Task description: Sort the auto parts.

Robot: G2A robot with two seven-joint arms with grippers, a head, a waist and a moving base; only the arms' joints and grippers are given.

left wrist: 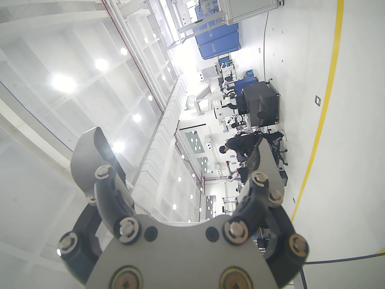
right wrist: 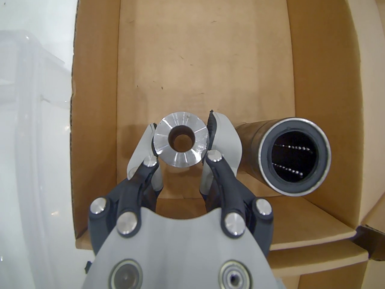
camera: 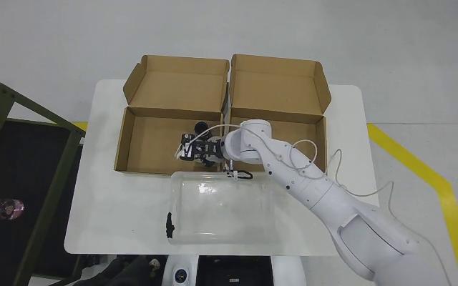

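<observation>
Beyond the clear plastic bin (camera: 215, 214) at the table's (camera: 100, 200) near edge, the right gripper (right wrist: 182, 127) is inside the left cardboard box (camera: 150, 139), jaws clamped on a silver bored metal part (right wrist: 195, 154). A dark tubular bearing (right wrist: 249, 145) lies just beside it. The left gripper (left wrist: 179, 142) gapes wide, empty, facing the hall.

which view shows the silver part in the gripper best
Right wrist view: the silver part sits end-on in the right gripper, bore visible. Top view: tiny, under the gripper. Left wrist view faces the hall.
</observation>
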